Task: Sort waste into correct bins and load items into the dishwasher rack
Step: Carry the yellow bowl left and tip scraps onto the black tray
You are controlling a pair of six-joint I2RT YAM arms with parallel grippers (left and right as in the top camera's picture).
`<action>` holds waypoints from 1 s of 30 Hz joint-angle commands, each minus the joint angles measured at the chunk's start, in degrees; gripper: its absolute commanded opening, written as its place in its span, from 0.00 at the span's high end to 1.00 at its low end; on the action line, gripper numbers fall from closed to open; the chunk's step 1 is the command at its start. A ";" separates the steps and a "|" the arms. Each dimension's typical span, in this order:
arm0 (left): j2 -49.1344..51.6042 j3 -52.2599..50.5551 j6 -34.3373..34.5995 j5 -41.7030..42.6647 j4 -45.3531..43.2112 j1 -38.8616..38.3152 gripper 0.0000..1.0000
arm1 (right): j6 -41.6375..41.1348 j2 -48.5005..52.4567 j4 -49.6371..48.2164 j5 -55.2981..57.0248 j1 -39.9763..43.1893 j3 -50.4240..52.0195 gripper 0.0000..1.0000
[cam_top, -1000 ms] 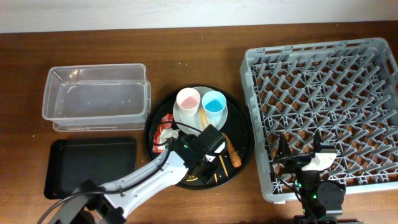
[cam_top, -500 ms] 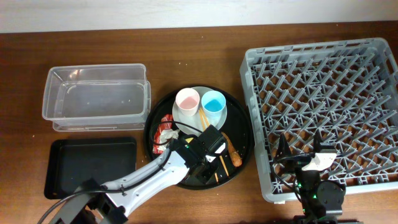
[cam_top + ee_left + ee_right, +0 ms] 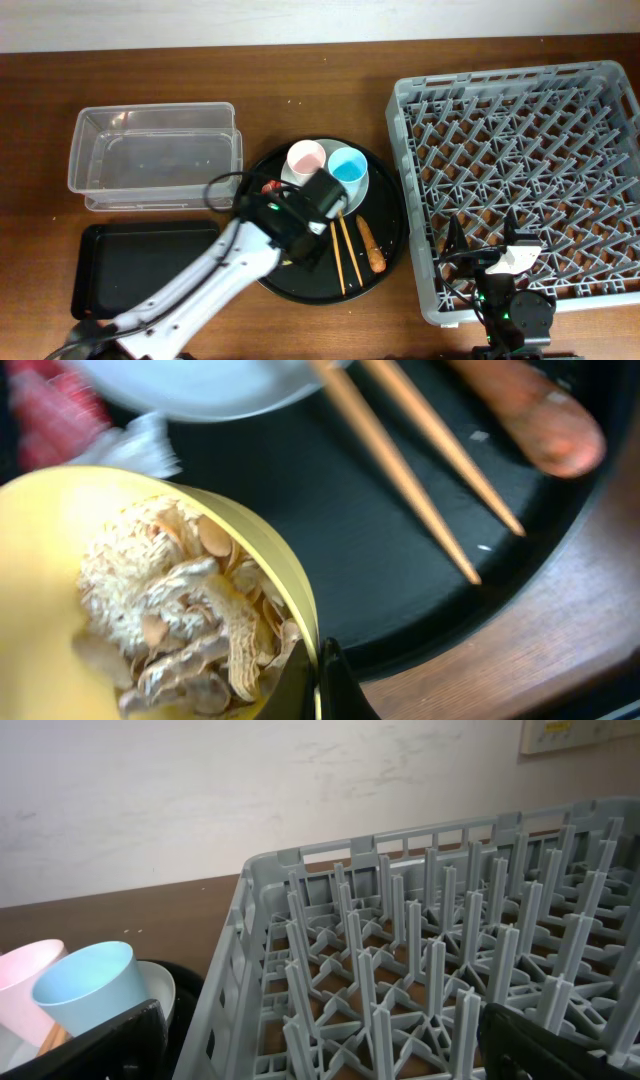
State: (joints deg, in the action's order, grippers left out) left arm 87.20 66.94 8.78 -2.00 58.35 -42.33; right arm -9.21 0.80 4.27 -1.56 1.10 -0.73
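My left gripper (image 3: 318, 680) is shut on the rim of the yellow bowl (image 3: 45, 535), which holds brown food scraps with white crumbs (image 3: 180, 610), above the round black tray (image 3: 330, 540). In the overhead view this gripper (image 3: 305, 218) covers the bowl. Two wooden chopsticks (image 3: 345, 250) and the carrot-like stick (image 3: 372, 245) lie on the tray. The pink cup (image 3: 305, 158) and blue cup (image 3: 346, 165) stand on the pale plate (image 3: 362, 185). The red wrapper (image 3: 45, 410) and white tissue (image 3: 140, 445) lie beside the bowl. My right gripper (image 3: 485, 250) is open and empty over the rack's front edge.
The clear tub (image 3: 155, 155) stands at the back left, with the shallow black tray (image 3: 145, 265) in front of it. The grey dishwasher rack (image 3: 520, 170) fills the right side and shows in the right wrist view (image 3: 400, 920).
My left gripper has moved up and to the left across the round tray with the yellow bowl. The chopsticks lie uncovered now. The right arm has not moved.
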 commanded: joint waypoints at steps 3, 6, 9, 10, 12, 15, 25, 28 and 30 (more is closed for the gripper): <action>-8.61 1.27 6.86 1.36 9.97 14.64 1.00 | -0.24 -0.44 0.04 -0.13 0.48 0.42 0.02; -13.97 1.25 6.78 2.47 14.53 24.68 1.00 | -0.24 -0.44 0.04 -0.13 0.48 0.42 0.02; -17.57 1.22 1.09 8.52 17.94 36.74 1.00 | -0.24 -0.44 0.04 -0.13 0.48 0.42 0.02; -18.43 1.14 0.35 8.83 18.29 40.76 1.00 | -0.24 -0.44 0.04 -0.13 0.48 0.42 0.02; -20.04 0.83 -3.34 12.09 18.45 48.96 1.00 | -0.24 -0.44 0.04 -0.13 0.48 0.42 0.02; -20.74 -0.28 -8.39 19.28 17.81 60.61 1.00 | -0.24 -0.44 0.04 -0.13 0.48 0.42 0.02; -20.72 -17.27 -18.99 57.48 3.13 88.39 1.00 | -0.24 -0.44 0.04 -0.13 0.48 0.42 0.02; -20.72 -20.44 -19.54 68.22 0.61 98.84 1.00 | -0.24 -0.44 0.04 -0.13 0.48 0.42 0.02; -20.68 -21.46 -20.28 72.41 0.04 102.64 1.00 | -0.24 -0.44 0.04 -0.13 0.48 0.42 0.02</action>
State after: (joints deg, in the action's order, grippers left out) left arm 66.92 47.09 -8.45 57.45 59.07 55.40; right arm -9.19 0.80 4.27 -1.56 1.10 -0.73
